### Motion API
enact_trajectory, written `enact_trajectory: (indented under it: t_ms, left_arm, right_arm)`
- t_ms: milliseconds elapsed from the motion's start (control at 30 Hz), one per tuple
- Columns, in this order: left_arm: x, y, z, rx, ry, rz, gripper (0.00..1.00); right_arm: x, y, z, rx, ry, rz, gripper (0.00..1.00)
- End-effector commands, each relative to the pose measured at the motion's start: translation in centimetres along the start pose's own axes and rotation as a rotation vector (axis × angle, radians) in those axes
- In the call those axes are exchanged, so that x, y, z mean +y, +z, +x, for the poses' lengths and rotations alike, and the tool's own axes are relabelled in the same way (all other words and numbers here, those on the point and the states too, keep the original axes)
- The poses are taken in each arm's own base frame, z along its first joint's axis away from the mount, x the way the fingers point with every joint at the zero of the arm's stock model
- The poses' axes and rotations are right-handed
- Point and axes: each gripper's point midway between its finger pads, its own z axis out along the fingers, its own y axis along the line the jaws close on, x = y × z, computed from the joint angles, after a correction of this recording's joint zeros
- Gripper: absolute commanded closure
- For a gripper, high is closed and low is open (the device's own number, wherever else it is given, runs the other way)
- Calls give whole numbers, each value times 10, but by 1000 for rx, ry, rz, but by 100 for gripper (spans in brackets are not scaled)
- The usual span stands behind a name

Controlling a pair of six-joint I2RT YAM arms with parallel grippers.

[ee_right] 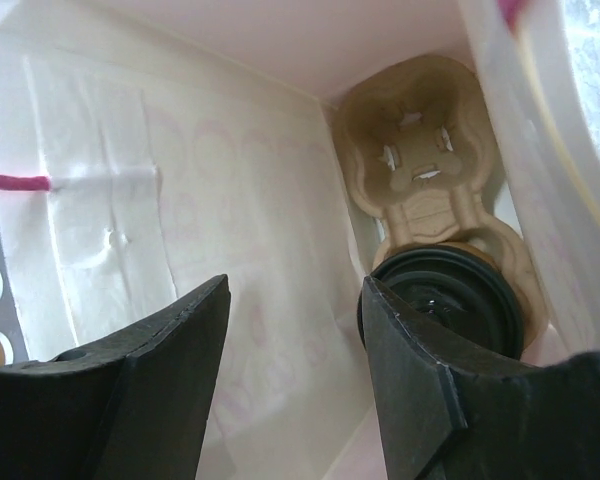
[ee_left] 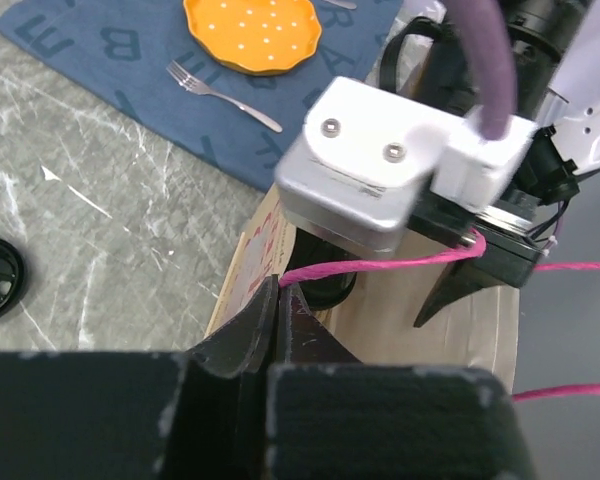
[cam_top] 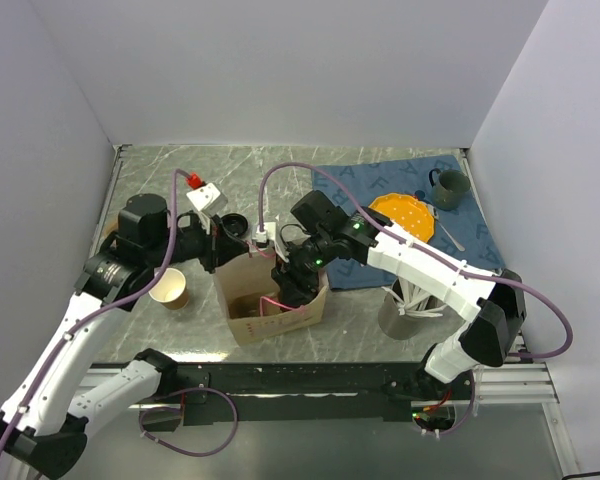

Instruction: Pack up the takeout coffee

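We see a robotics lab test cell: plain white panels point(cam_top: 280, 70) wall off the top and both sides of the frame around a marble-patterned tabletop point(cam_top: 160, 165). Along the bottom edge, a black mounting rail point(cam_top: 310, 378) carries the left arm point(cam_top: 70, 340) and right arm point(cam_top: 430, 265), which trail purple cables point(cam_top: 300, 166). At upper right, a blue lettered placemat point(cam_top: 380, 185) and an orange plate point(cam_top: 405, 215) make a small table setting.

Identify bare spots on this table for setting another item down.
Bare marble lies along the back wall, between the white block and the mat, and at the near edge by the open cup. Crowded: around the bag and by the plate and mug.
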Motion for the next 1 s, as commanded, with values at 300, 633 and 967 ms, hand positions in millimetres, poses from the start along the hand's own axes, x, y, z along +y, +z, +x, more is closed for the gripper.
enact_trajectory:
  t_ms: [300, 633, 967]
  left_arm:
    - [22, 9, 3, 62, -81, -95, 99]
    - [28, 11, -1, 63, -107, -128, 99]
    - [30, 13, -3, 65, -129, -143, 99]
  right_arm:
    - [8, -15, -15, -62, -48, -6, 36]
    - [15, -24, -13, -64, -94, 1, 39]
    - [23, -25, -2, -37, -98, -25, 40]
